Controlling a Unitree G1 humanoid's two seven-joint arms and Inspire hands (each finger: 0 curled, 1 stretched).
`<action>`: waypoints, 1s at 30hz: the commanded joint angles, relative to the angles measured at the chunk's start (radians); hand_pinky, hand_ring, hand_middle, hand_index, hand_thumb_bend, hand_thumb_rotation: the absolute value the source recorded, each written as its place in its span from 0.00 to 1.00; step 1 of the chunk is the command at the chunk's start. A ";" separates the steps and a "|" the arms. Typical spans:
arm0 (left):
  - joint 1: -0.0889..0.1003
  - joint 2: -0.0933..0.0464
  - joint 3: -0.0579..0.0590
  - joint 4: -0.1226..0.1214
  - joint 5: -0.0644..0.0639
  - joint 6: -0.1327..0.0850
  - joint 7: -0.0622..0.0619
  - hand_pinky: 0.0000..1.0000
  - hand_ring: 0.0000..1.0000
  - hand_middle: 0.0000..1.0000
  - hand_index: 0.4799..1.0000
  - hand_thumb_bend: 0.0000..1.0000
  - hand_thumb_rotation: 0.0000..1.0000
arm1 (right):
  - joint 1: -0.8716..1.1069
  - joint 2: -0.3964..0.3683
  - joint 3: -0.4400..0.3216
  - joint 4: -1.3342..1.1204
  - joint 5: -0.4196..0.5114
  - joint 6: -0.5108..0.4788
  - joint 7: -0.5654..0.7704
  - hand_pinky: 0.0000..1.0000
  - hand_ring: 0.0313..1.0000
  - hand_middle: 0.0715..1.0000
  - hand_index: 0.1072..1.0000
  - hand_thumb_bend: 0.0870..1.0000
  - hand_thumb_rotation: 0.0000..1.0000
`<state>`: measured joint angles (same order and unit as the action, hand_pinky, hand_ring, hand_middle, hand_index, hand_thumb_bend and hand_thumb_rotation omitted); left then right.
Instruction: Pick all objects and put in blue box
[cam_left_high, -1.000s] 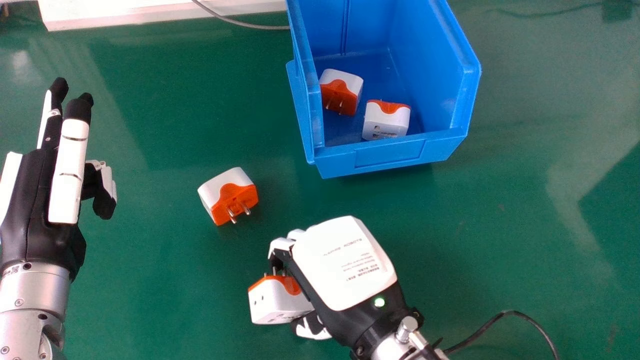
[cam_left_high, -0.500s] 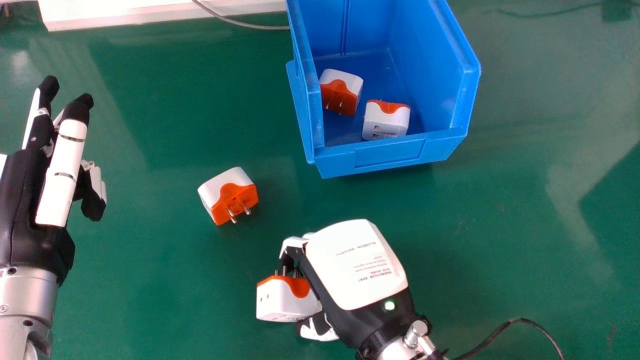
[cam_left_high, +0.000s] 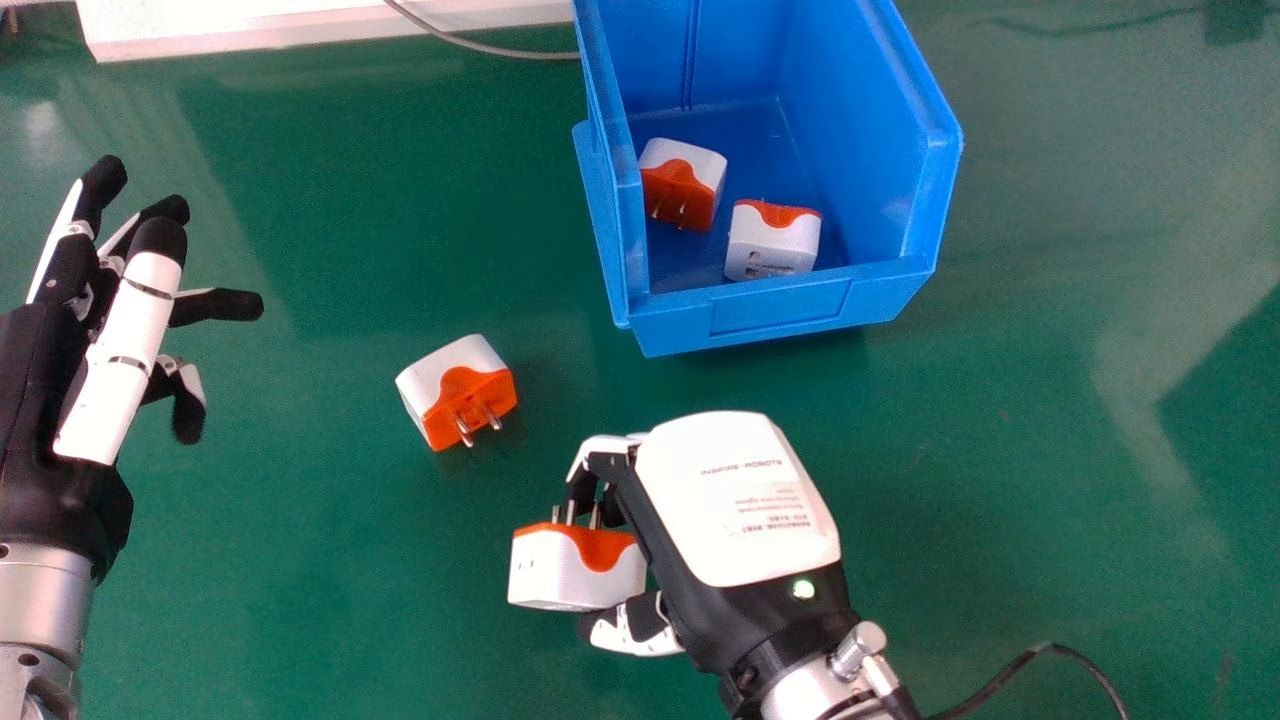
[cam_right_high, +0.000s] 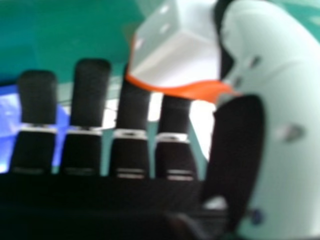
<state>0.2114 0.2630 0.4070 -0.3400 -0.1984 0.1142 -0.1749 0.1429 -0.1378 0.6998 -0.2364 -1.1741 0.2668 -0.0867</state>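
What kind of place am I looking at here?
Probably a workbench in a lab or test area: a smooth green tabletop, a blue plastic bin with two plug adapters inside, and a robot hand with its fingers curled round another adapter.

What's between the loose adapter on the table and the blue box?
Just bare table, as the head view shows, between the loose adapter and the blue box. The right robot hand, with the held adapter, is nearer the robot, outside that stretch.
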 joint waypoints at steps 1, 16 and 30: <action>0.000 0.021 0.015 -0.032 -0.014 -0.002 -0.006 0.51 0.77 0.89 0.89 0.43 0.65 | 0.014 0.032 -0.002 -0.060 0.006 0.004 0.003 0.32 0.40 0.47 0.49 0.45 0.00; 0.005 0.034 0.023 -0.047 -0.016 0.015 -0.019 0.78 0.88 0.87 0.85 0.43 0.56 | 0.058 0.057 -0.010 -0.193 -0.026 0.015 0.027 0.33 0.41 0.48 0.49 0.44 0.00; 0.003 0.034 0.033 -0.041 -0.023 0.013 -0.027 0.82 0.89 0.86 0.82 0.44 0.51 | 0.074 0.069 -0.018 -0.219 0.005 0.005 0.021 0.33 0.41 0.49 0.48 0.44 0.00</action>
<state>0.2135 0.2855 0.4281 -0.3606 -0.2072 0.1353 -0.1984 0.1805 -0.1365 0.6436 -0.4131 -1.1782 0.2745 -0.0498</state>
